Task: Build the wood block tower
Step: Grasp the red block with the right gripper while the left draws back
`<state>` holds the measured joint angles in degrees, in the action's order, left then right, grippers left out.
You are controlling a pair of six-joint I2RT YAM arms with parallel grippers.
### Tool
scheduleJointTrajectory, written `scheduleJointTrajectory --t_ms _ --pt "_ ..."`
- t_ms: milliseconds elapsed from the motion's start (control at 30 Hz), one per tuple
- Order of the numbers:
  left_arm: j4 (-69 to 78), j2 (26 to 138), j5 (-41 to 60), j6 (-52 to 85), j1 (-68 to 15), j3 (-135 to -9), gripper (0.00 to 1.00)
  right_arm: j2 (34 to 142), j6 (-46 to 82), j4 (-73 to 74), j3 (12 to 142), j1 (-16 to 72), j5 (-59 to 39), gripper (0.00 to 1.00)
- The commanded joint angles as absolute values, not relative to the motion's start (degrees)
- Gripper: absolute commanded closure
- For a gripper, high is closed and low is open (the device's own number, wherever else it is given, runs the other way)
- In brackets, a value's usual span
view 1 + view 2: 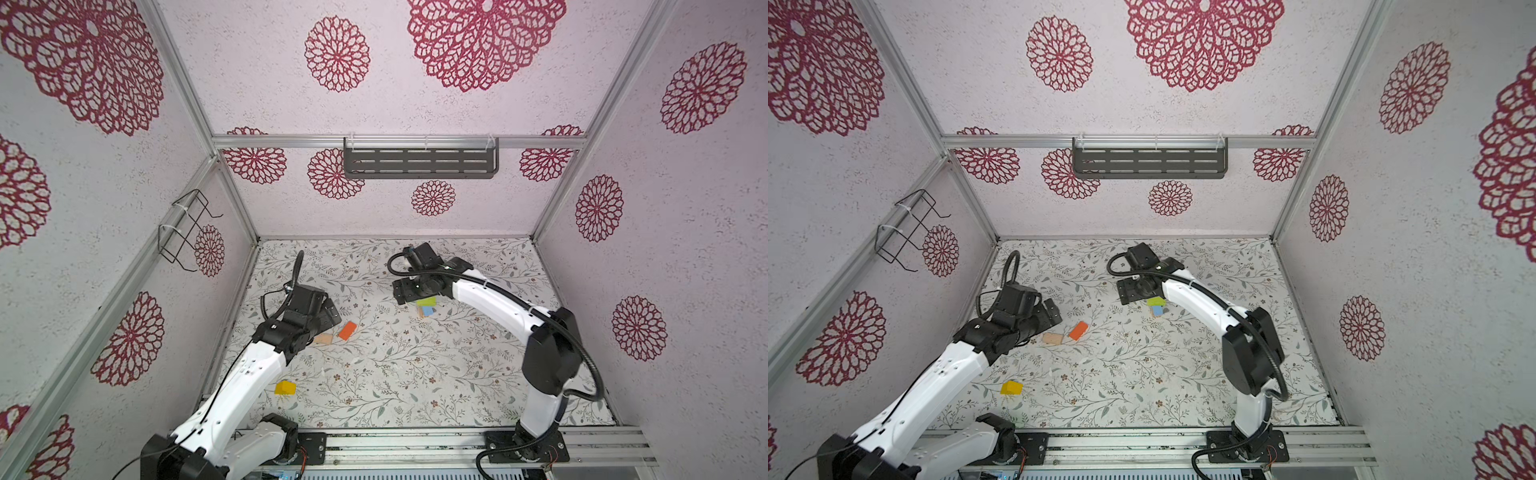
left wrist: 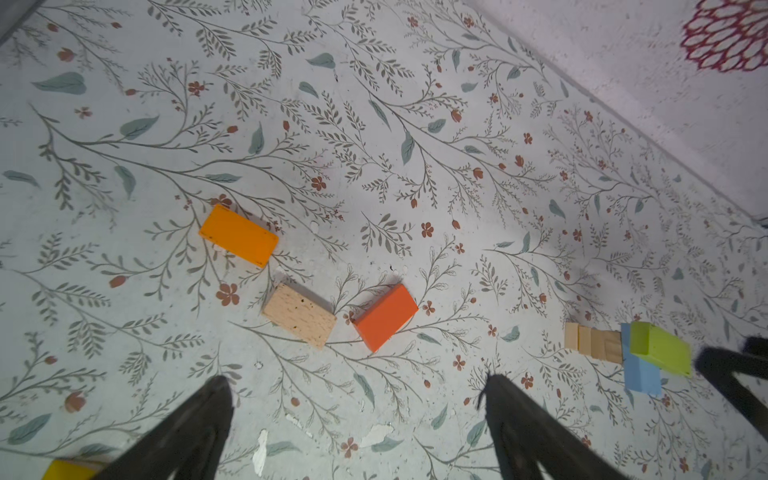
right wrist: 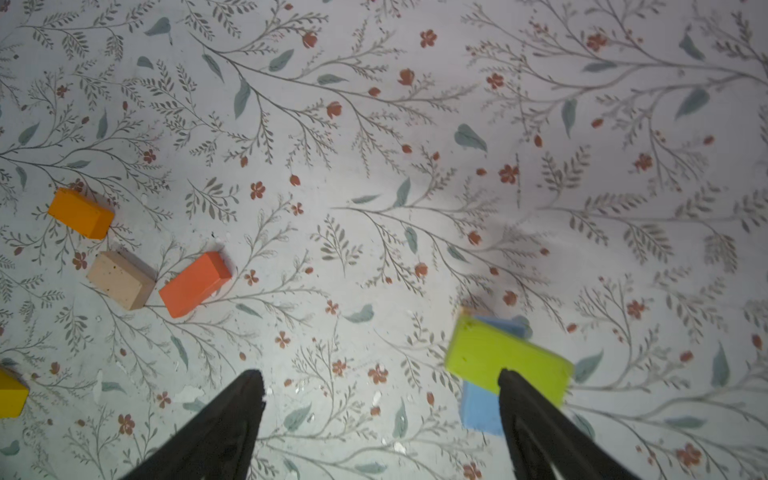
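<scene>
The wood block tower (image 1: pixel 427 306) stands right of centre in both top views: plain cubes (image 2: pixel 594 343) at the base, a light blue bar (image 3: pixel 478 409), and a lime green bar (image 3: pixel 494 353) skewed on top. My right gripper (image 3: pixel 380 386) hangs open over it; one finger (image 3: pixel 523 411) overlaps the green bar and nothing lies between the jaws. My left gripper (image 2: pixel 359 390) is open over bare mat, near the loose wood blocks: orange (image 2: pixel 239 235), plain (image 2: pixel 300 313), red-orange (image 2: pixel 385 316). A yellow block (image 1: pixel 285 388) lies nearer the front.
The floral mat (image 1: pixel 395 374) is walled on three sides. A grey slotted shelf (image 1: pixel 419 162) hangs on the back wall and a wire basket (image 1: pixel 187 228) on the left wall. A metal rail (image 1: pixel 415 446) runs along the front edge.
</scene>
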<state>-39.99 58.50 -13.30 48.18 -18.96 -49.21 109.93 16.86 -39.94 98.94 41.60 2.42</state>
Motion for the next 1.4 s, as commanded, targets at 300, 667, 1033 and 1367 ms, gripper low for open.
scheduleJointTrajectory --t_ms 300,667,1033,1367 --pt "-48.6 45.34 -8.4 48.69 -8.59 -45.14 0.03 129.6 10.64 -45.57 121.67 50.01 -1.62 0.08" --pt "-60.06 38.96 -10.74 46.68 -5.64 -51.98 0.03 134.73 10.52 -38.11 122.18 54.97 -2.91 0.05" --pt "-56.75 42.2 -4.98 42.56 -2.0 -52.97 0.03 135.75 9.23 -37.71 120.28 57.3 -0.07 0.07" --pt "-53.07 44.64 -0.85 41.22 0.18 -52.12 0.03 137.61 8.71 -38.23 119.24 57.39 -0.67 0.09"
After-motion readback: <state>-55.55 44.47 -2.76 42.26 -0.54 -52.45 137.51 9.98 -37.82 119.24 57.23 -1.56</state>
